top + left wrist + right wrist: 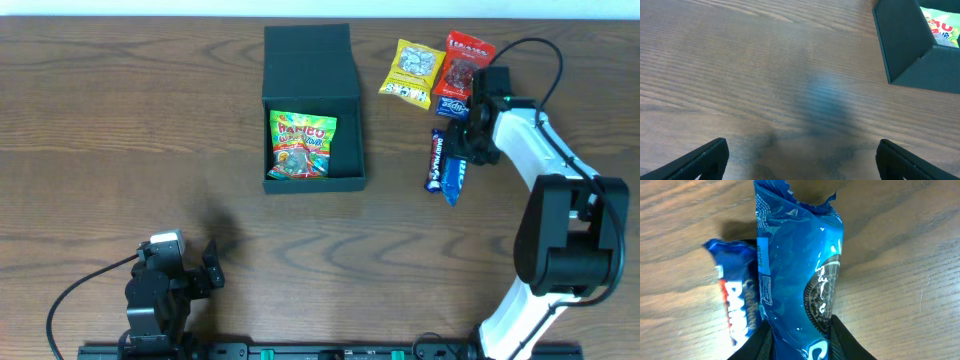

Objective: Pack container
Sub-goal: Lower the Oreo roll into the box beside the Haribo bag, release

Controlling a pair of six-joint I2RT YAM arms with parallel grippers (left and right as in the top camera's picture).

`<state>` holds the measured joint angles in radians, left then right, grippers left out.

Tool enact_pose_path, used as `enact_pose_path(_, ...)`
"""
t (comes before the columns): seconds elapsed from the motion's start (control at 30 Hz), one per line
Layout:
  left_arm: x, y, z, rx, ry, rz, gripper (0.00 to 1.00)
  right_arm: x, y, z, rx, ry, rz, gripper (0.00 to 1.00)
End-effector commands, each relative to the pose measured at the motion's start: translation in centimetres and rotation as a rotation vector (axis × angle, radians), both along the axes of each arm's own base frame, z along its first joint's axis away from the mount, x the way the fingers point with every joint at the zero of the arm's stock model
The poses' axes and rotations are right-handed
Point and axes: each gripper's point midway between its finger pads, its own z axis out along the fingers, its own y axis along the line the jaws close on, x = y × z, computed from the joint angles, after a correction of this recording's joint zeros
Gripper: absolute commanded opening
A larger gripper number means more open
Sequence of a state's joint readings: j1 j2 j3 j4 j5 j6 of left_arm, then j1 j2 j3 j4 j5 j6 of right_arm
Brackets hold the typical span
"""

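Container, a dark teal-green matte cardboard box [308, 62] with its lid flap open: one green gummy packet [301, 145] inside, so packing looks partly done.
Right gripper [802, 342] is clamped on a glossy blue cookie packet [797, 275], with the box well apart to its side. Dark blue chocolate bar [435, 160] just beside it, yellow packet [412, 72] and red packet [466, 62] near, all unpacked. Left gripper [801, 157] is spread and empty, with the box ahead of it.
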<state>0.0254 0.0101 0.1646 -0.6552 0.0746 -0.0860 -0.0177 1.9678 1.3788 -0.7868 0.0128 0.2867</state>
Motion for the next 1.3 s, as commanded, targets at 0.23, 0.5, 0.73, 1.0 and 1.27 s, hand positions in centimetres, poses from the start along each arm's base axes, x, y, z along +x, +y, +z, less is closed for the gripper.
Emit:
enact_pose_path(0.23,-0.1,0.2,-0.3,-0.006,0.007,0.017,0.95,5.7,11.2,15.3,0.137,-0.394,0.244,0.15)
enact_pose_path(0.5,-0.1,0.2,-0.3,-0.006,0.007,0.017,0.95,4.8,23.8,13.7,0.227,-0.438,0.459,0.15)
enact_pose_path(0.73,-0.1,0.2,-0.3,-0.006,0.007,0.017,0.95,4.5,25.0,8.6,0.202,-0.330,0.404,0.16)
enact_pose_path(1.0,-0.1,0.2,-0.3,-0.006,0.007,0.017,0.95,3.9,23.5,7.5,0.149,-0.280,0.316,0.47)
enact_pose_path(1.27,-0.1,0.2,-0.3,-0.006,0.007,0.017,0.95,4.5,23.9,10.3,0.166,-0.299,0.320,0.78)
